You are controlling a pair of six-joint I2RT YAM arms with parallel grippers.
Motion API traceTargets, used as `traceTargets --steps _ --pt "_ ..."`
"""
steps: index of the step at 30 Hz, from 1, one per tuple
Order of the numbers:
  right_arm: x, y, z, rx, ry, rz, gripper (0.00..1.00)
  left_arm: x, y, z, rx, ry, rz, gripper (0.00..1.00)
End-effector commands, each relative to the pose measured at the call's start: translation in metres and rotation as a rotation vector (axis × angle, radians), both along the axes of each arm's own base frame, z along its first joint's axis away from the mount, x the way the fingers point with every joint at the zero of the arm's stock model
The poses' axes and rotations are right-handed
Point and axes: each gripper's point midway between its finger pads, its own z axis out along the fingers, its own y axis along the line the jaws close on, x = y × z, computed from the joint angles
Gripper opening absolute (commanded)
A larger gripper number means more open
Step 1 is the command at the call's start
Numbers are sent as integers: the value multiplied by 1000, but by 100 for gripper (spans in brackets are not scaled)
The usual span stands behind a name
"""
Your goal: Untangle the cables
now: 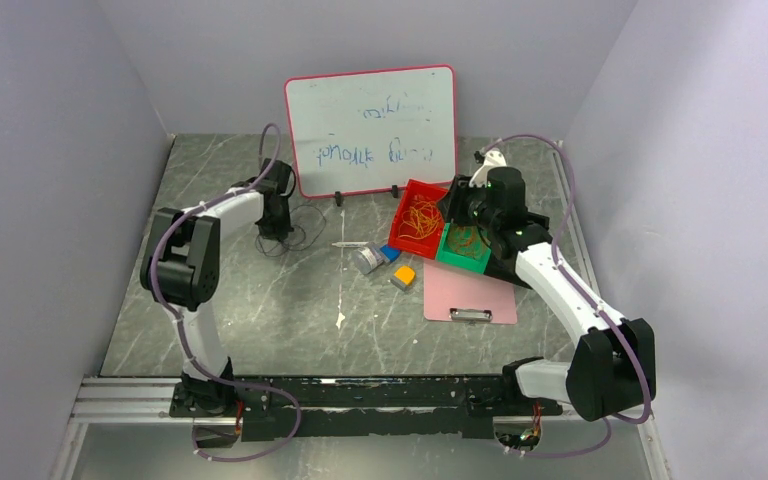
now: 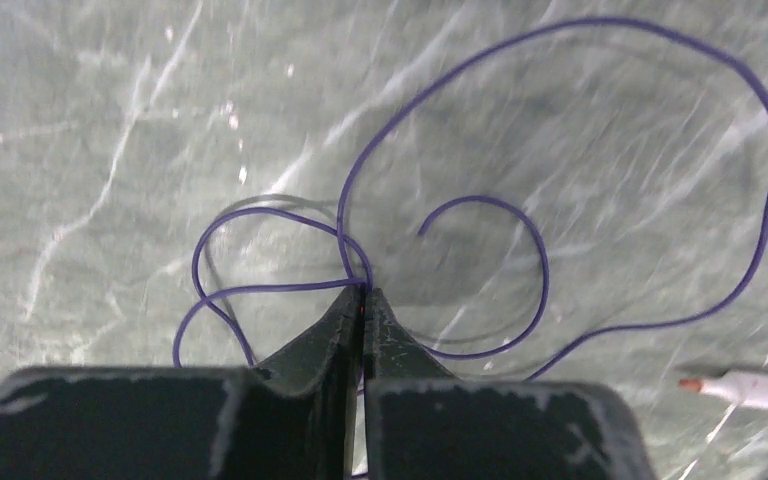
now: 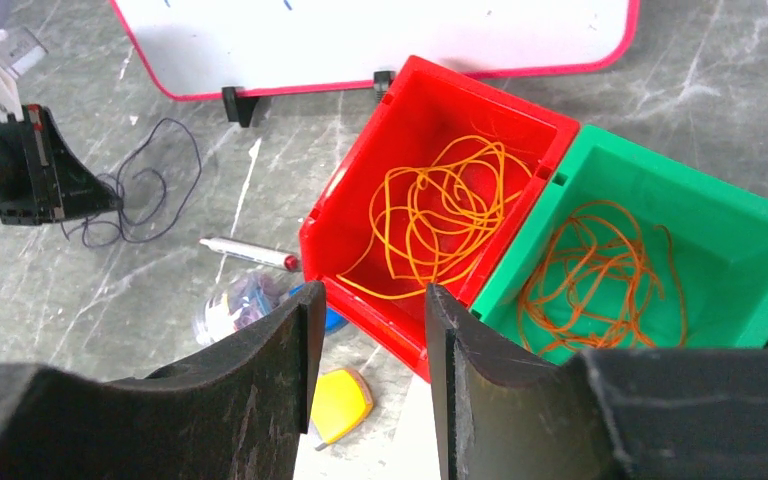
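Note:
A thin dark purple cable lies in loose loops on the grey marble table. My left gripper is shut on it where the loops cross near its tips. The top view shows the same cable left of the whiteboard, under the left gripper. A yellowish-orange cable lies coiled in the red bin. A darker orange cable is in the green bin beside it. My right gripper hovers open above the bins, with nothing between its fingers.
A red-framed whiteboard stands at the back. A white marker, a clear small bottle and a yellow block lie left of the red bin. A pink clipboard lies in front of the bins.

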Motion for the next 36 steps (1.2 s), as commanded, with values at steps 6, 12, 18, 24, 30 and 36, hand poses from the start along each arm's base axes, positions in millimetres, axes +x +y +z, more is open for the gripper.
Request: traceTargets --steps 6,12,18,24,30,36 --pt "-10 56 5 20 -37 214 45 -53 -19 41 -130 -100 -48 7" --pt "-30 114 -10 55 4 438 45 -94 -53 60 -199 -157 -139 7" --pt "-48 166 -25 53 38 592 45 -123 -84 68 -261 -207 -244 7" --pt "-62 201 -38 77 66 681 45 -129 -85 70 -259 -222 -239 7" --pt "-76 220 -54 36 50 753 46 -123 -67 79 -206 -260 -114 13" --pt "-87 232 -70 -25 -29 818 48 -114 -67 91 -249 -299 -53 50"
